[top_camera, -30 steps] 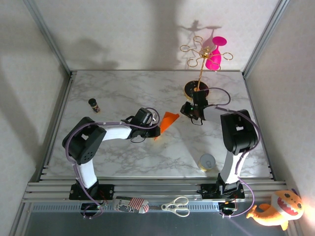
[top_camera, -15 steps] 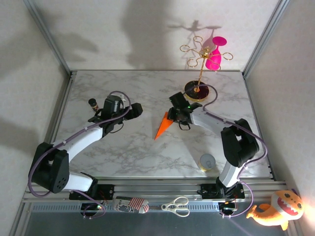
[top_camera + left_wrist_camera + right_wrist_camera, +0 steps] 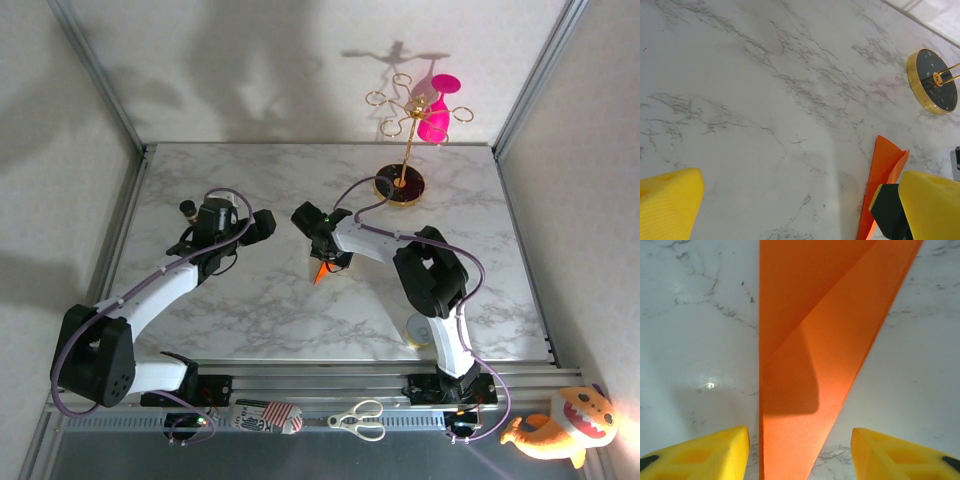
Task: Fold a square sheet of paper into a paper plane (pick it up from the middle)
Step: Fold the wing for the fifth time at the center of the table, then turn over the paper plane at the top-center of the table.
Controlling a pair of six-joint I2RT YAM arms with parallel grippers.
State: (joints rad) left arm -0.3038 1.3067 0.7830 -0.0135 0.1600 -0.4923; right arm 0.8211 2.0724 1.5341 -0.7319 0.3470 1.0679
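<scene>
Your right gripper (image 3: 800,452) points straight down over the paper plane (image 3: 810,340), jaws released astride it; your left gripper (image 3: 795,205) hangs wide open beside that plane.

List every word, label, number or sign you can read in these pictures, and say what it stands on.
No text is readable.
Striped packet on the front rail: any print is too small to read.
Small dark bottle: too small to tell.
Paper plane and marble table: no writing.
</scene>
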